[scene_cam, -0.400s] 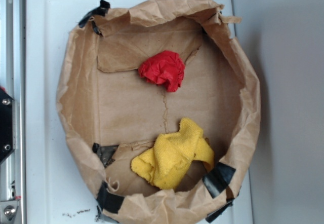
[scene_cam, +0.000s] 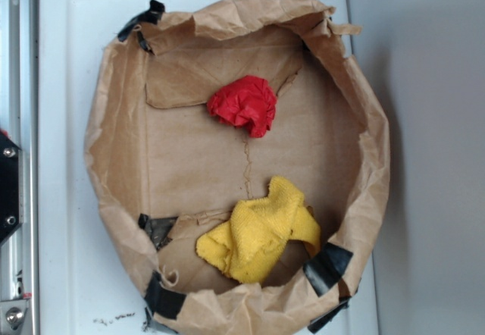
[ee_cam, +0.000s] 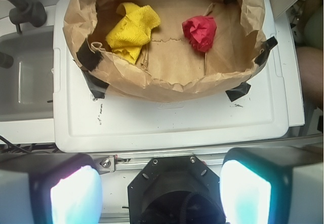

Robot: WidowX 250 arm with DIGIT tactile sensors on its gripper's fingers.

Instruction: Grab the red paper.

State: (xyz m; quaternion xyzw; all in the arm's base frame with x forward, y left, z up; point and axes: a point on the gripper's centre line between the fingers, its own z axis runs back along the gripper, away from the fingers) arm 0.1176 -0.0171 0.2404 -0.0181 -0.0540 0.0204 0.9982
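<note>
The red paper (scene_cam: 244, 104) is a wrinkled bright red wad lying on the floor of the brown paper bag (scene_cam: 114, 145), in its upper middle part. In the wrist view the red paper (ee_cam: 199, 32) shows at the top, right of centre, inside the bag (ee_cam: 172, 84). My gripper (ee_cam: 161, 193) is open, its two pale-padded fingers (ee_cam: 76, 196) wide apart at the bottom of the wrist view, far back from the bag, with nothing between them. The gripper does not show in the exterior view.
A fuzzy yellow cloth (scene_cam: 258, 233) lies in the bag's lower part and appears again as the cloth (ee_cam: 132, 29) at the wrist view's upper left. The bag stands on a white lid (scene_cam: 64, 85). A black mount plate (ee_cam: 174, 183) sits under the gripper. A sink (ee_cam: 25, 77) lies left.
</note>
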